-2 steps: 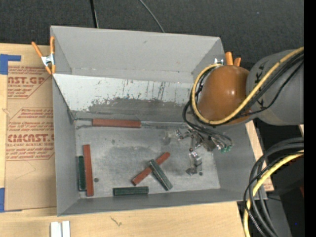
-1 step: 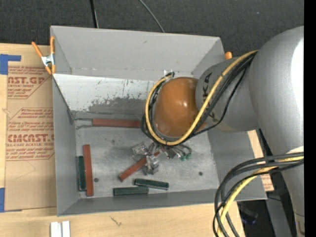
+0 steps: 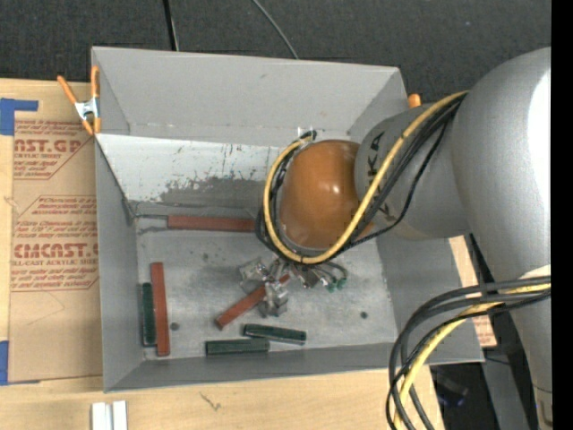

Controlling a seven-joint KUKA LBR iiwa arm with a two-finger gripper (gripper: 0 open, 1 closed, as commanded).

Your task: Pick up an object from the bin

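Half hidden under the orange wrist cover (image 3: 315, 195), my gripper (image 3: 271, 287) sits low over the bin floor, just right of the frame's centre. Whether it is spread or pressed together I cannot tell from up here. Its tip is at the upper end of a red-brown stick (image 3: 238, 310) that lies on a slant, running down and to the left from the gripper. I cannot tell if the stick is gripped or only touched.

Just below that, towards the lower wall, a dark green stick (image 3: 276, 333) lies almost level, and a second dark green stick (image 3: 236, 348) lies beside it to the lower left. Well apart, at the left wall, a red-brown bar (image 3: 159, 308) and a dark green bar (image 3: 146, 314) lie side by side, both pointing up the frame. Another red-brown stick (image 3: 209, 224) lies along the foot of the far wall, upper left of the gripper. The grey metal bin (image 3: 224, 92) surrounds all of them, and the silver arm (image 3: 501, 150) comes in from the right.
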